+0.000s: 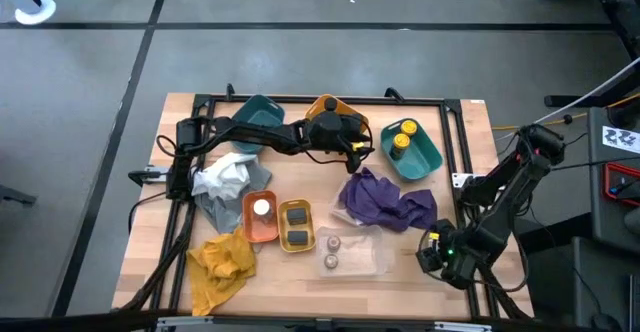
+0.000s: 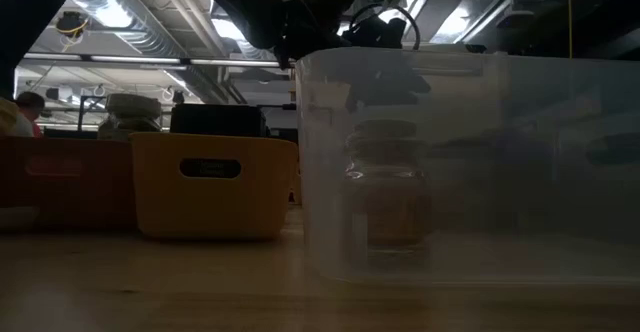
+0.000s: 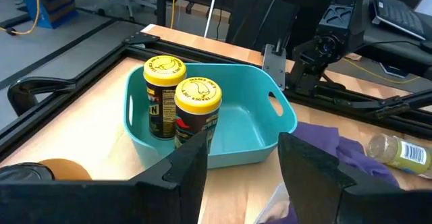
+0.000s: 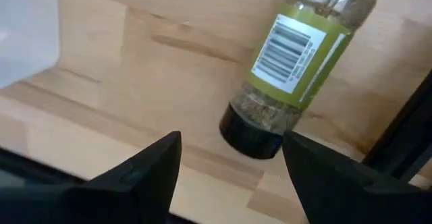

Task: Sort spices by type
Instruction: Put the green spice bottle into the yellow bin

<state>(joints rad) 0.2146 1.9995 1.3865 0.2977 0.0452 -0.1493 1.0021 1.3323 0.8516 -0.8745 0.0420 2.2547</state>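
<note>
A wooden table seen from above holds several small plastic trays and crumpled cloths. In a teal tray (image 3: pixel 270 109) at the far right of the table stand two yellow-lidded spice jars (image 3: pixel 181 106), upright and touching, with dark labels and printed yellow caps. The left gripper (image 3: pixel 239 160) hovers just to the left of this tray, its two dark fingers spread apart and holding nothing.

Near the table's right front corner, a green-labelled spice jar (image 4: pixel 290 69) lies on its side on the bare wood. It is clear, filled with brownish-green flakes, has a black lid and a barcode on its label. The right gripper (image 4: pixel 229 160) sits just over it, fingers spread on either side of the lid end, not touching it.

At the front middle, two pale-lidded jars (image 1: pixel 331 252) stand in a clear tray (image 1: pixel 375 257). An orange tray (image 1: pixel 262 230) holds a white-lidded jar (image 1: pixel 262 209), and a yellow tray (image 1: pixel 296 243) beside it holds two flat dark tins (image 1: pixel 297 225).
</note>
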